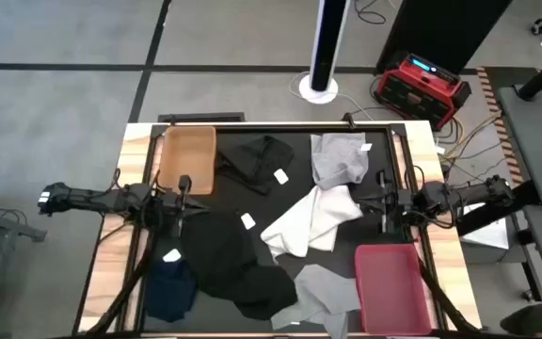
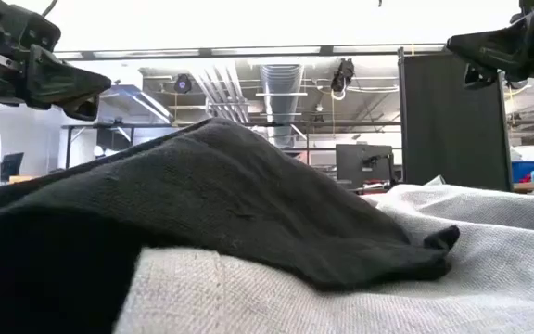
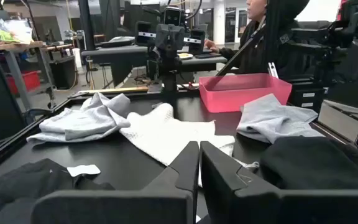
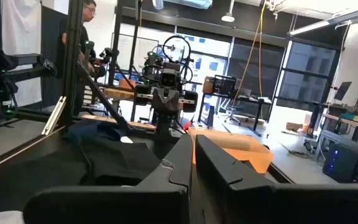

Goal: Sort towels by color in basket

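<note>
Seemingly nothing is sorted: the towels point(image 1: 309, 221) sprawl across the counter point(image 1: 139, 141) between the empty orange basket point(image 1: 188, 158) and red basket point(image 1: 393, 287); both arms' fingers closed, empty.

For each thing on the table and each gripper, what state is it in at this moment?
left gripper: fingers shut, empty, beside the orange bin
right gripper: fingers shut, empty, by the table's right edge
white towel: crumpled, mid-table
navy blue towel: bunched, outside any bin
orange bin: empty
pink bin: empty
</note>
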